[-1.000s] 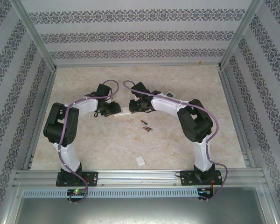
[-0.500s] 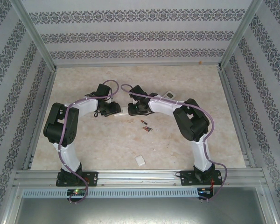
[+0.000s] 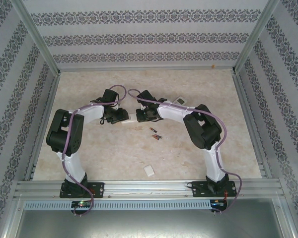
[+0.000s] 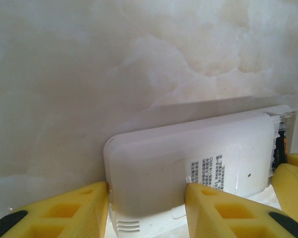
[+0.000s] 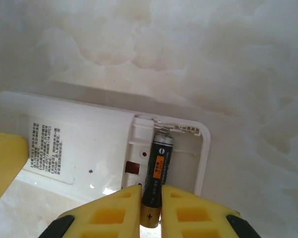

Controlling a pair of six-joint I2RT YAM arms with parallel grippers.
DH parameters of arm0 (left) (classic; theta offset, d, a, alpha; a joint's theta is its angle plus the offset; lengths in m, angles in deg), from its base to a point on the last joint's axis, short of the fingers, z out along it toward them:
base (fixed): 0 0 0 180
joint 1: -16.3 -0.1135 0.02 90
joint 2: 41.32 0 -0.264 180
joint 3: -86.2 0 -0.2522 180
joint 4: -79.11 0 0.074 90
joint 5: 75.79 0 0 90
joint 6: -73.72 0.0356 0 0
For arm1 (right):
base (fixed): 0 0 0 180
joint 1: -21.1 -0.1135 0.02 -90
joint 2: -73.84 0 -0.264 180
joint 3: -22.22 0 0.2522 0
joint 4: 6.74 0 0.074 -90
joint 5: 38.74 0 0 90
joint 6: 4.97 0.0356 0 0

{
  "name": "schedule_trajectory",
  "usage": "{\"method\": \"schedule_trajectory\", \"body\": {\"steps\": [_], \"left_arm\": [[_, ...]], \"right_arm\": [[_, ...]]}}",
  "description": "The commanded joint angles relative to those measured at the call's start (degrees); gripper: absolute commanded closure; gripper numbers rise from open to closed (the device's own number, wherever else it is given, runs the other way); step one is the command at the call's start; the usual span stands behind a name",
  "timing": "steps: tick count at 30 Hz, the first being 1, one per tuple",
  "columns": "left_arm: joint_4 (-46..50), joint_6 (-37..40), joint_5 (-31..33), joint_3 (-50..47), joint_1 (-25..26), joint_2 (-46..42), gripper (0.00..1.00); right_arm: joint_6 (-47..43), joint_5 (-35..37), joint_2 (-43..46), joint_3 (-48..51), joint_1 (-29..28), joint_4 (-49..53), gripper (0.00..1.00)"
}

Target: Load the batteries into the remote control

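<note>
While both my arms meet over the glossy, marbled beige tabletop [image 3: 89, 148], my left pincer [image 4: 148, 198] clamps the white, round-cornered plastic remote control [image 4: 188, 148] by its sides. The remote lies back-up, and its pale sticker [image 4: 211, 171] carries print too small to read. From my right wrist its open battery bay [image 5: 181, 148] shows. There my right pincer [image 5: 150, 193] is clenched on a slim dark cylindrical battery with an orange band [image 5: 158, 161], lying slanted in that bay. From above, three more loose batteries [image 3: 155, 134] lie on the tabletop, nearer my bases.
</note>
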Motion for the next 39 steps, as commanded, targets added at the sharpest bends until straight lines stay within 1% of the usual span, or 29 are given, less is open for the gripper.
{"method": "schedule_trajectory", "body": {"steps": [1,6,10,13,17,24,26,29,34,39], "left_arm": [[-1.1,0.8,-0.2,-0.2,-0.6,0.2,0.55],[-1.2,1.0,-0.4,-0.3,-0.6,0.3,0.56],[-1.2,1.2,-0.3,-0.5,-0.7,0.2,0.56],[-1.3,1.2,-0.2,-0.5,-0.6,0.2,0.56],[-1.4,1.0,-0.4,-0.5,-0.6,0.5,0.56],[-1.7,0.8,-0.4,-0.8,-0.6,0.3,0.56],[-1.7,0.7,-0.4,-0.8,-0.6,0.2,0.56],[-1.6,0.8,-0.5,-0.7,-0.7,0.2,0.56],[-1.3,1.0,-0.3,-0.6,-0.6,0.1,0.56],[-1.5,0.9,-0.5,-0.3,-0.6,0.3,0.56]], "right_arm": [[-1.3,-2.2,-3.9,-0.7,0.2,-1.9,0.85],[-1.4,-1.6,-6.0,-0.8,0.2,-4.2,0.86],[-2.2,-1.4,-5.2,1.5,-0.3,-7.3,0.81],[-1.3,-2.0,-2.6,3.4,-0.3,-8.5,0.76],[-1.6,-0.2,0.5,3.6,0.2,-7.4,0.72],[-3.5,1.2,3.6,1.7,0.5,-3.7,0.70],[-3.4,1.3,4.1,1.8,0.6,-3.7,0.70],[-2.9,1.4,4.0,2.2,0.8,-4.1,0.73],[-2.2,0.5,1.2,1.3,0.9,-4.7,0.79],[-1.8,-0.3,-2.1,-0.2,0.9,-3.9,0.83]]}}
